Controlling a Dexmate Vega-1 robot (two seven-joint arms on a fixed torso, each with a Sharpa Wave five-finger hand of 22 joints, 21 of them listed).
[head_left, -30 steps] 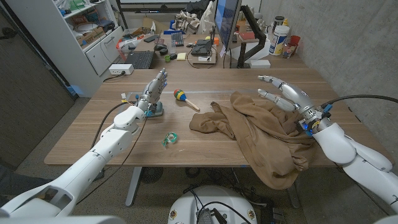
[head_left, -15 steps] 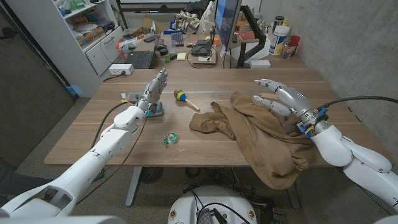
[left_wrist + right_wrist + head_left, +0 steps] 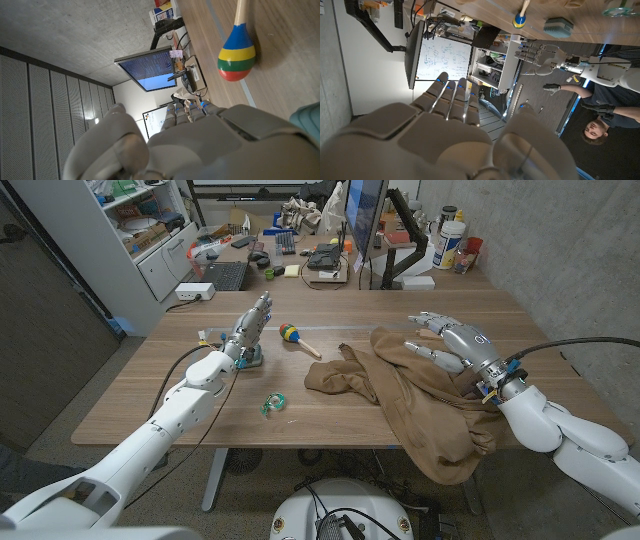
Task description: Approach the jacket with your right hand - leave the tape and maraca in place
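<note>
One jacket, one maraca, one tape roll and two robot hands on a wooden table (image 3: 150, 395).
Largest is the tan jacket (image 3: 420, 405), crumpled on the table's right half and spilling over the near edge; the right hand (image 3: 455, 345) hovers over its far right part, fingers spread, holding nothing. Left hand (image 3: 248, 328) stands open by a small teal object (image 3: 250, 358); the maraca (image 3: 292, 335) lies just beside it, the tape (image 3: 272, 403) nearer the front edge.

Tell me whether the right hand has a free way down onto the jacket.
Probably yes. The right hand hovers open right above the jacket, with nothing between them. The maraca and tape lie off to the side, out of its path.
</note>
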